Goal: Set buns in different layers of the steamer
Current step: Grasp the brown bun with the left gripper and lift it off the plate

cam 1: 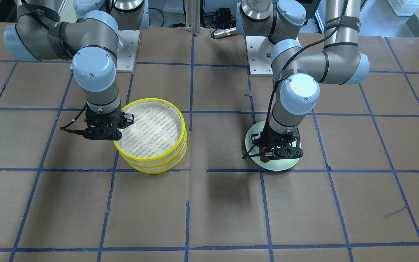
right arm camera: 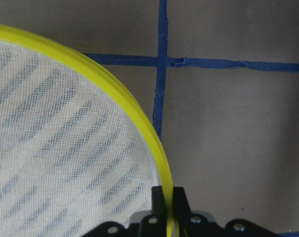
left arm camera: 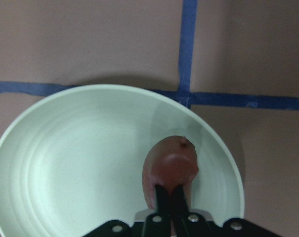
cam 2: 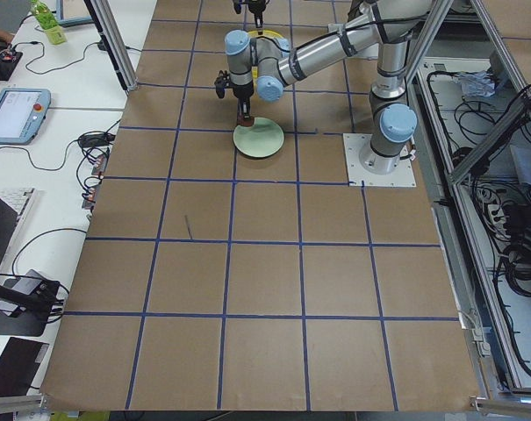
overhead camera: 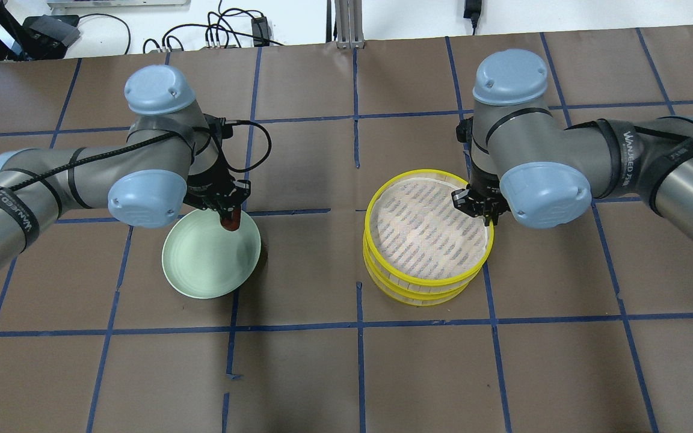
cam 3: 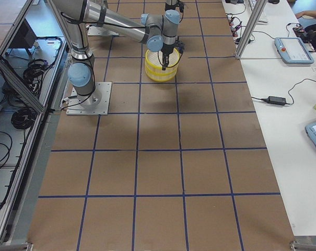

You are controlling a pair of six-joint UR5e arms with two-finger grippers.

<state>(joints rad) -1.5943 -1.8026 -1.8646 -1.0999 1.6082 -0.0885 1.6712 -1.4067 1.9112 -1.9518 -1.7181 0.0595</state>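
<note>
My left gripper (overhead camera: 229, 211) is shut on the dark reddish-brown bun (left arm camera: 170, 165), just over the far edge of the pale green plate (left arm camera: 65, 163). The bun also shows in the overhead view (overhead camera: 230, 222) and in the front view (cam 1: 266, 158). I cannot tell whether it touches the plate. The steamer (overhead camera: 425, 231) stands as two stacked yellow-rimmed layers, and the top liner (cam 1: 151, 131) is bare. My right gripper (overhead camera: 483, 210) is shut on the top layer's yellow rim (right arm camera: 119, 94), one finger inside and one outside. The white bun is out of view.
The plate (overhead camera: 202, 264) lies left of the steamer in the overhead view, with a gap of brown paper and blue tape lines between them. Both arm bases stand on white mounting plates (cam 1: 258, 62) at the robot's side of the table.
</note>
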